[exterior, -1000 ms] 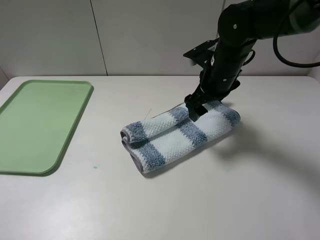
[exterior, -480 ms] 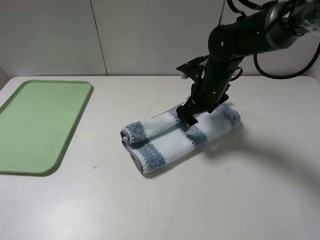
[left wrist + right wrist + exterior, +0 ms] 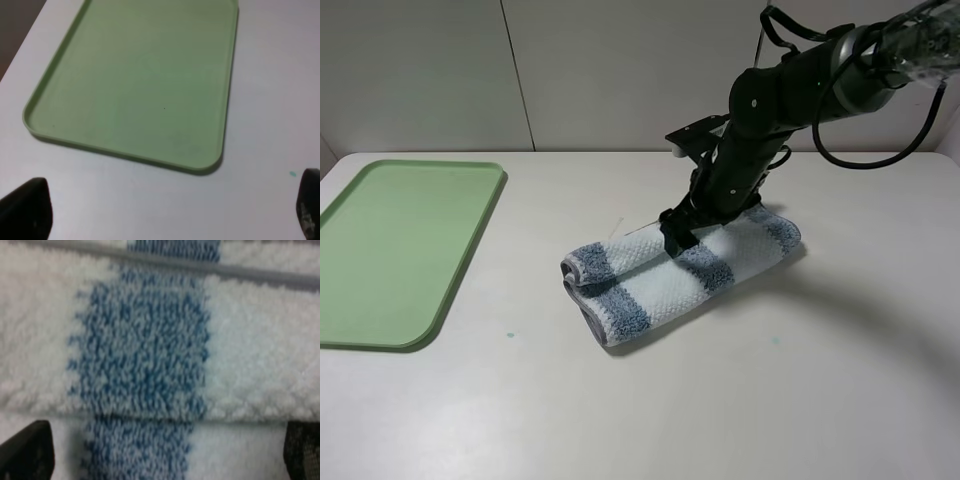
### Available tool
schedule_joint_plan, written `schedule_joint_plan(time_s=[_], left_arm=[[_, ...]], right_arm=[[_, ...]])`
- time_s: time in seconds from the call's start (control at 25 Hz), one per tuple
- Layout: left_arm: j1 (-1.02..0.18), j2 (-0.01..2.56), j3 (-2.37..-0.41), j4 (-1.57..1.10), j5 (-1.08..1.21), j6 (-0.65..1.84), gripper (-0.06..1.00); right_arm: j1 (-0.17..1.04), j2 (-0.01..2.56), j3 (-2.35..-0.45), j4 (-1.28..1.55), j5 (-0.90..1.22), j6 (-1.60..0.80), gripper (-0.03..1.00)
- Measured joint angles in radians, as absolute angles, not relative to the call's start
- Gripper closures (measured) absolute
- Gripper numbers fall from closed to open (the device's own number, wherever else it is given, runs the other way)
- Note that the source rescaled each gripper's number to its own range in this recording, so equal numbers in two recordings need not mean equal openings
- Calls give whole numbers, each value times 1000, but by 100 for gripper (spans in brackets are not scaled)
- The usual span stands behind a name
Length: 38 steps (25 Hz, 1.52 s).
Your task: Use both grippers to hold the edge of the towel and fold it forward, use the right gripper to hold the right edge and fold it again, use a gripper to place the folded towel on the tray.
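Left edge of frame, high view: pale-green tray [image 3: 380, 260], rectangular with rounded corners and a low rim, flat on the white table [image 3: 820, 400], its left side cut off by the frame edge.

Left wrist view: left claw [image 3: 165, 212] spread wide and holding nothing, poised above bare table with the tray ahead of it.

Just right of the tray's near right corner, high view: small teal speck [image 3: 510, 334] on the table surface.

Centre of frame: towel [image 3: 650, 285], white with blue-grey stripes, folded into a thick narrow bundle, lying slantwise from lower left to upper right, well apart from the tray.

Just right of centre: right claw [image 3: 678, 232], pointing down at the far long side of the towel, near its middle. Contact with the cloth not discernible from this view.

Right wrist view: same claw spread wide, one dark fingertip [image 3: 25, 452] at each side of the picture, fluffy striped cloth filling the space between, nothing pinched. Thin grey hem [image 3: 250, 276] running across the cloth beyond the fingertips.

Upper right of frame, high view: right arm [image 3: 790, 95], black, slanting down and leftward from the corner, with a black cable [image 3: 910, 130] looped beside it.

Background: plain pale wall [image 3: 620, 70] with two dark vertical seams [image 3: 517, 75].
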<state>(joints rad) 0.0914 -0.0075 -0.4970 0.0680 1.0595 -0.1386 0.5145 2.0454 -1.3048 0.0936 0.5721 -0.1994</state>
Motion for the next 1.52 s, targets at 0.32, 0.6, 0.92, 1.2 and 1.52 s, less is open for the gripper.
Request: schedule_joint_plan(time_s=[0.32, 0.6, 0.92, 1.2, 1.52], left_arm=[[91, -8, -497, 68, 1060, -139, -3], [91, -8, -497, 68, 1060, -139, -3], [91, -8, -497, 68, 1060, -139, -3], [91, -8, -497, 68, 1060, -139, -3], [91, -8, -497, 68, 1060, -139, -3]], right_arm=[[514, 2047, -1305, 150, 443, -202, -3], [514, 2047, -1305, 186, 374, -203, -3], [431, 2048, -1377, 128, 535, -219, -3], [329, 2049, -1417, 88, 648, -335, -3], [273, 2165, -1539, 46, 735, -355, -3]])
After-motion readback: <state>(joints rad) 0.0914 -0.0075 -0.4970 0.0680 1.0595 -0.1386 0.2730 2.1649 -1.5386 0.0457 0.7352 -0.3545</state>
